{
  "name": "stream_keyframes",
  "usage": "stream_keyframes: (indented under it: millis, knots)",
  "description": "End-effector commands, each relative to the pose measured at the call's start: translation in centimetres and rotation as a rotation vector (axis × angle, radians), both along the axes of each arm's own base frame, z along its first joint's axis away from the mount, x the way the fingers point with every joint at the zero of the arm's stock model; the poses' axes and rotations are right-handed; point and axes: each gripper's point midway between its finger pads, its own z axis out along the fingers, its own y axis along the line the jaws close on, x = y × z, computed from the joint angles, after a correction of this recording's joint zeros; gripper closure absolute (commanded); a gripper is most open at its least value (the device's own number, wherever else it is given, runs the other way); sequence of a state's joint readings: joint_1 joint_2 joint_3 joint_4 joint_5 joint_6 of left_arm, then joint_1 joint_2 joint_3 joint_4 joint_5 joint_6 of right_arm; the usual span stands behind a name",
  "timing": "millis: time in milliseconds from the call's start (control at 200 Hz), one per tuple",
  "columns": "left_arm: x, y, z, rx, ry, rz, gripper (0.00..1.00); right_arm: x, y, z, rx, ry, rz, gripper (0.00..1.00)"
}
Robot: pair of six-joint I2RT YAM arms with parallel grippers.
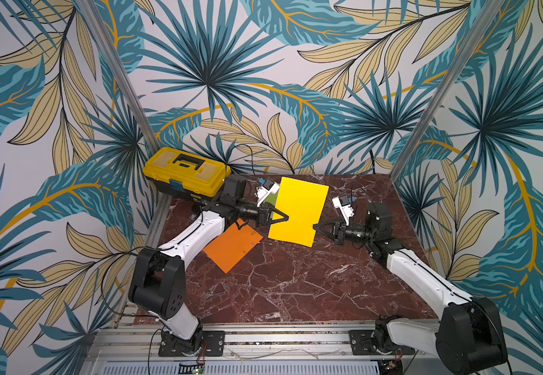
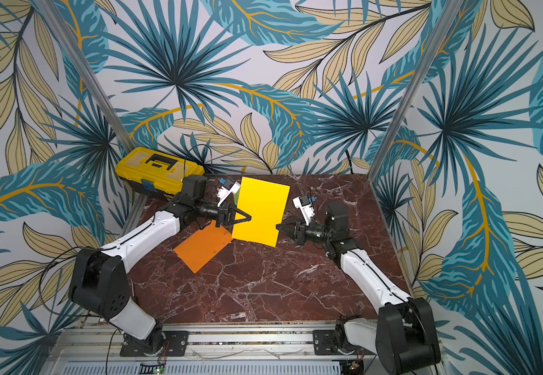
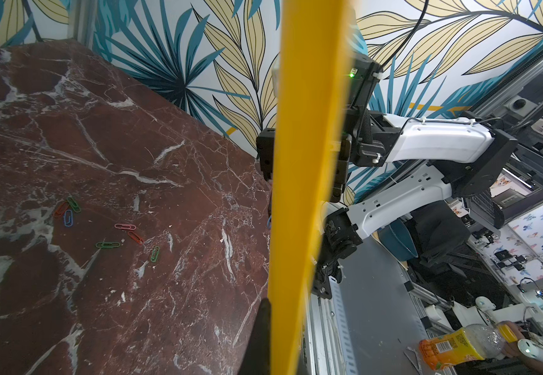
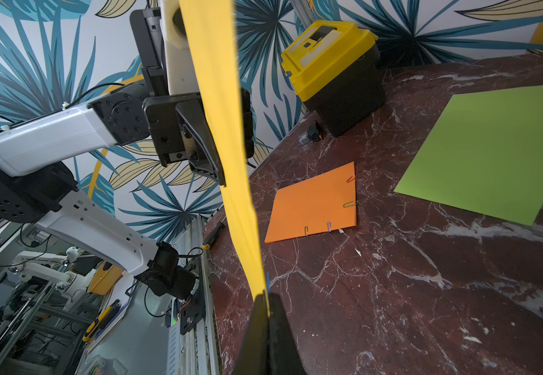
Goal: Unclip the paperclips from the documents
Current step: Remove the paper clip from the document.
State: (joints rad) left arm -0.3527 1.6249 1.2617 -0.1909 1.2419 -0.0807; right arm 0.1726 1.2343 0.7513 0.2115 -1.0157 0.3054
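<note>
The yellow sheet [image 1: 297, 211] hangs above the middle of the marble table [image 1: 296, 285]. The left gripper [image 1: 287, 217] is clamped on its left edge. The right gripper [image 1: 315, 226] is pinched shut at its right edge, seemingly on a blue paperclip [image 4: 267, 280]. Best: left anchors firmly, right slides the clip straight rightward off the edge.

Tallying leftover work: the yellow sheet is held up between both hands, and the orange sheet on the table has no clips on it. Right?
No: the right wrist view shows four paperclips on the orange sheet. The yellow sheet is held up between the left hand and right hand.
</note>
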Motion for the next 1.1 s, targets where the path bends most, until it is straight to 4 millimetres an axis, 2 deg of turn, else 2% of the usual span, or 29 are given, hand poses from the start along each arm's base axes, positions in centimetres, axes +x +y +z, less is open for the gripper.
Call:
stream_keyframes:
  millis: [0, 1097]
  knots:
    - [-0.11, 1.15, 1.51, -0.019, -0.062, 0.022, 1.00, 0.35, -1.16, -0.32, -0.018, 0.009, -0.044, 0.99]
    - [0.01, 1.50, 1.67, -0.021, -0.069, 0.030, 1.00, 0.67, -1.68, -0.36, -0.019, 0.012, -0.062, 0.98]
